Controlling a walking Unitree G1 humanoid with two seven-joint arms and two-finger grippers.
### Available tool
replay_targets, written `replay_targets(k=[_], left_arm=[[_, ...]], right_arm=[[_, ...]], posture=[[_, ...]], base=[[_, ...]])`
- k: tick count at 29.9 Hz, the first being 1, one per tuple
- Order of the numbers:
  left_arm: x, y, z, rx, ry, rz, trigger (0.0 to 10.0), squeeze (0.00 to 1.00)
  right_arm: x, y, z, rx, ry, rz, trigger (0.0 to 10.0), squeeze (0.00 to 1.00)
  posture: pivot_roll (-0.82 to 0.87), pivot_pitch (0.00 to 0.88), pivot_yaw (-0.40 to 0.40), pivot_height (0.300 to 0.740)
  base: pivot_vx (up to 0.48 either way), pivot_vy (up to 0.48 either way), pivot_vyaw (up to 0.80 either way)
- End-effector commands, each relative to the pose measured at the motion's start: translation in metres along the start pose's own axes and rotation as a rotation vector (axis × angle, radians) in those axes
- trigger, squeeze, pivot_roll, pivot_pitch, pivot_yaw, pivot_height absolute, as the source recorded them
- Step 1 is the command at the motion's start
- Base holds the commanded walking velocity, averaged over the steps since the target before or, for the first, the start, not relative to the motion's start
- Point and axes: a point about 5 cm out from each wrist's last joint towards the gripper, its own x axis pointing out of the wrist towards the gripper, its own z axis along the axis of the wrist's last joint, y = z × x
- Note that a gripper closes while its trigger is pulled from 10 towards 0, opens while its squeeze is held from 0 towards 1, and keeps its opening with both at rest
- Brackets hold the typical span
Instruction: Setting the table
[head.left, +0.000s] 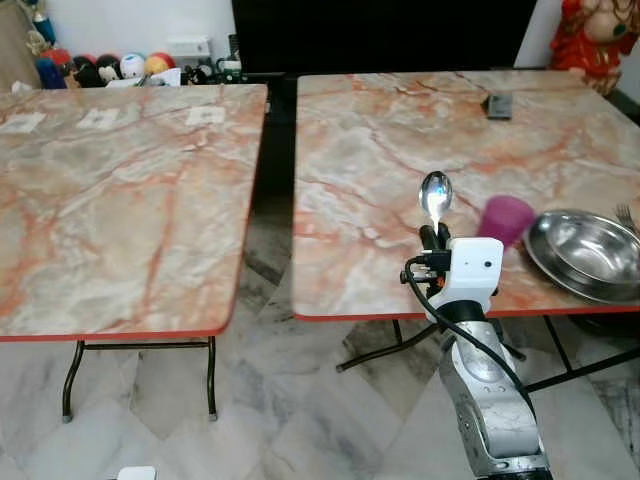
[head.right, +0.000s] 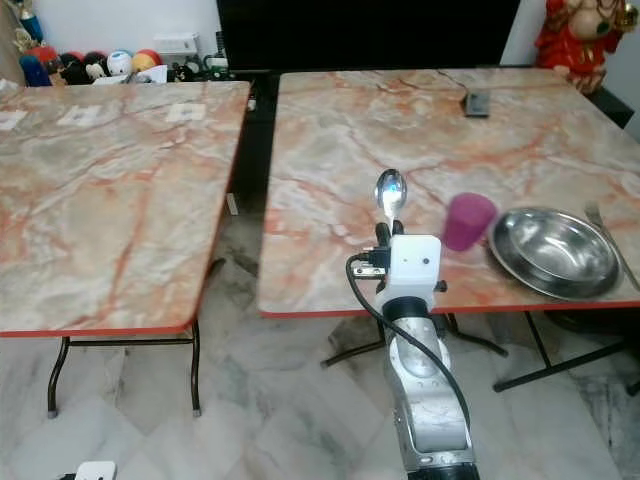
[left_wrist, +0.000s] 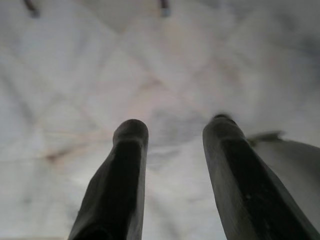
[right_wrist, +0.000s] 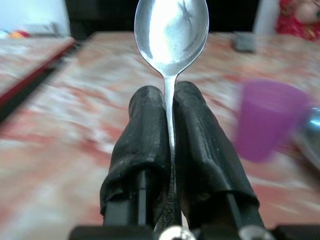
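Note:
My right gripper (head.left: 434, 236) is shut on a steel spoon (head.left: 435, 195), whose bowl stands upright above the fingertips (right_wrist: 190, 95). It hovers over the near edge of the right marble table (head.left: 400, 150). Just to the right stand a purple cup (head.left: 505, 220) and a steel bowl (head.left: 588, 252). A fork (head.left: 627, 216) lies beyond the bowl at the far right. My left gripper (left_wrist: 172, 127) hangs open over the marble floor, with nothing between its fingers.
A second marble table (head.left: 120, 190) stands to the left, with a dark gap between the two. A small dark device (head.left: 498, 104) lies at the back of the right table. Toys (head.left: 120, 68) line the back wall.

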Motion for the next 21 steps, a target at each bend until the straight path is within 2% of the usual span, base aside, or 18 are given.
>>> replay_targets(k=[1,21], left_arm=[[-0.0026,0.0026,-0.0101,0.014,0.036,0.003,10.0,0.00],[-0.0025,0.0036,-0.0093,0.017,0.034,0.000,10.0,0.00]], right_arm=[[0.0015,-0.0001,0.0058,0.006,-0.026,-0.008,10.0,0.00],[0.0031,-0.0010,0.0056,0.009,-0.027,-0.024,10.0,0.00]], posture=[[-0.02,0.160,0.041,0.740],[-0.02,0.169,0.047,0.740]], base=[[0.000,-0.394,0.00],[0.000,-0.393,0.00]])
